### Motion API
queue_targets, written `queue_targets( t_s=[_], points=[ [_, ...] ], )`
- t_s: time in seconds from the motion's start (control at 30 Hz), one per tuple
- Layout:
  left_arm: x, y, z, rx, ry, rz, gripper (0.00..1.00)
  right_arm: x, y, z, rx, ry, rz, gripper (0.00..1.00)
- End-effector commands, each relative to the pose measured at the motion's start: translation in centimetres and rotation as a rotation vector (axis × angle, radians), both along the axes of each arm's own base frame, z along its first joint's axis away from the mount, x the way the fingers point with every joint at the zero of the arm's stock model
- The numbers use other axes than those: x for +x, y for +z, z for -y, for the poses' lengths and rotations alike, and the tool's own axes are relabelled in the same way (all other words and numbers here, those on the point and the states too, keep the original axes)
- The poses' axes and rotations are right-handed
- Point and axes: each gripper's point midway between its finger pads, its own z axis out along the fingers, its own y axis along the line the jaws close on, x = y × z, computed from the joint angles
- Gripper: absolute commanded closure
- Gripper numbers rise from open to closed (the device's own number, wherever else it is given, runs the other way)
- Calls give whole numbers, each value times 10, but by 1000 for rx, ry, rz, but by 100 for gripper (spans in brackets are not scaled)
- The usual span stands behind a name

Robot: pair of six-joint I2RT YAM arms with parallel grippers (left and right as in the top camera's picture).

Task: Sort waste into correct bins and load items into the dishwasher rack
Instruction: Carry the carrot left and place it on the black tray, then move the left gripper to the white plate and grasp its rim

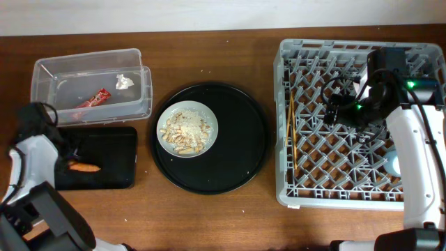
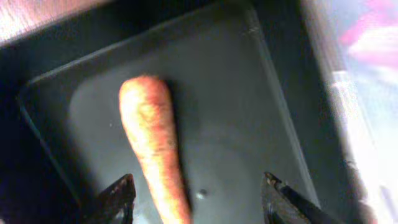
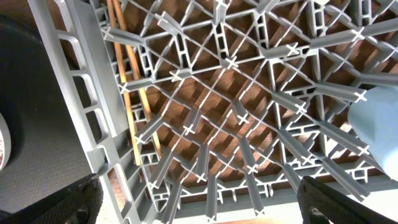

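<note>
The orange carrot [image 1: 84, 167] lies on the flat black tray [image 1: 111, 157]. My left gripper [image 1: 68, 152] hangs open just above it; in the left wrist view [image 2: 199, 186] the carrot [image 2: 152, 137] lies between the spread fingers, nearer the left one. The red wrapper [image 1: 97, 100] and white scrap [image 1: 125, 81] lie in the clear tub [image 1: 49, 70]. The bowl [image 1: 209, 118] holds beige food scraps [image 1: 185, 131]. My right gripper [image 1: 336, 108] is open and empty over the rack [image 1: 289, 160]. The rack holds the chopsticks [image 1: 293, 136] and the light-blue cup [image 3: 379, 118]. The bowl is in view.
The bowl sits on a large round black tray [image 1: 240, 150] in the middle of the table. In the right wrist view the rack's grid [image 3: 236, 118] and the chopsticks [image 3: 134, 93] fill the frame. My right arm covers part of the rack.
</note>
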Motion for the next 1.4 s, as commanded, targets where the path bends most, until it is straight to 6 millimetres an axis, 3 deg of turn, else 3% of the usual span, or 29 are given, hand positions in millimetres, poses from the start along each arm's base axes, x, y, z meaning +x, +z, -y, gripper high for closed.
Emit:
queue_targets(
  t_s=[0.0, 0.1, 0.17, 0.33, 0.37, 0.4, 0.53, 0.67, 0.8, 0.93, 1.0, 1.07, 1.2, 1.37],
  points=[
    [34, 55, 28, 26, -224, 117, 36, 1, 1, 0, 3, 3, 3, 1],
    [58, 68, 97, -32, -512, 180, 35, 1, 1, 0, 3, 3, 1, 1],
    [68, 67, 155, -41, -750, 179, 32, 1, 1, 0, 3, 3, 1, 1],
    [73, 69, 281, 117, -1270, 172, 30, 1, 1, 0, 1, 10, 2, 0],
    [73, 70, 295, 157, -1330, 173, 30, 1, 1, 0, 1, 10, 2, 0],
    [72, 69, 325, 210, -1425, 181, 30, 1, 1, 0, 1, 10, 2, 0],
    [68, 52, 384, 225, -1559, 212, 30, 0, 0, 0, 1, 10, -2, 0],
    [66, 18, 410, 207, -1622, 173, 30, 0, 0, 0, 1, 10, -2, 0],
    [69, -5, 419, 199, -1637, 154, 32, 0, 0, 0, 1, 10, -2, 0],
    [67, -20, 426, 155, -1655, 146, 47, 0, 0, 0, 1, 10, -2, 0],
    [63, -29, 428, 124, -1667, 129, 48, 0, 0, 0, 1, 10, -2, 0],
    [60, -38, 426, 110, -1663, 97, 56, 0, 0, 0, 1, 10, -2, 0],
    [48, -55, 425, 50, -1655, 36, 62, 0, 0, 0, 1, 10, -2, 0],
    [37, -60, 418, 29, -1653, -25, 82, 0, 0, 0, 1, 10, -2, 0]
  ],
)
